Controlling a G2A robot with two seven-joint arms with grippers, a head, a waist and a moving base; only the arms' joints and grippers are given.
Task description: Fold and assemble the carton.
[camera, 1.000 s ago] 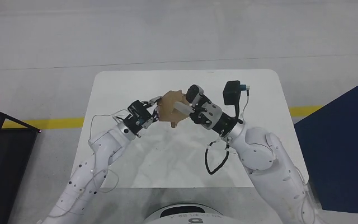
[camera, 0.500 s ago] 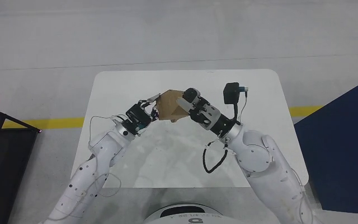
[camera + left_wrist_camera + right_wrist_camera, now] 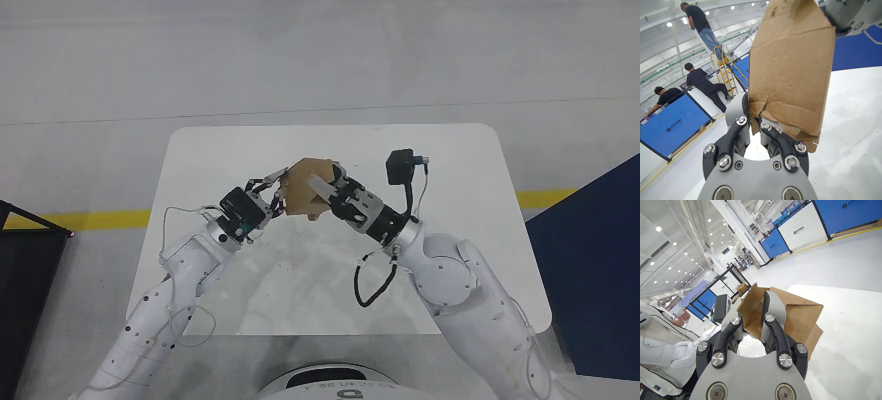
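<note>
- Presently, the white table (image 3: 200, 160) takes up the middle of the top view, its corners rounded; both arms reach in over its near half and meet over its middle.
- Right of the table we note a dark blue panel (image 3: 600, 260) on the grey floor; a yellow floor line (image 3: 100, 218) runs out from behind the table on either side.
- Carton (image 3: 308, 185): brown cardboard, partly formed, held clear of the tabletop between the two grippers, over the middle of the table and a little toward the far edge. We see it tilted, not square to the table edges.
- In the left wrist view the carton (image 3: 789, 75) stands up from the gripper as one long creased panel, dented in places. In the right wrist view the carton (image 3: 802, 317) shows an open end with flaps splayed.
- Right gripper (image 3: 325, 190): on the carton's right side. In its own view the right gripper (image 3: 751, 302) is only part shut around a wall at the open end, one finger (image 3: 774, 308) inside the carton and the other outside.
- Left gripper (image 3: 277, 196): on the carton's left side. In its own view the left gripper (image 3: 754, 115) is drawn narrow, pinching a flap at the carton's end.
- That flap (image 3: 783, 117) is ragged, with a tear running in from its fold just beside the fingertips.
</note>
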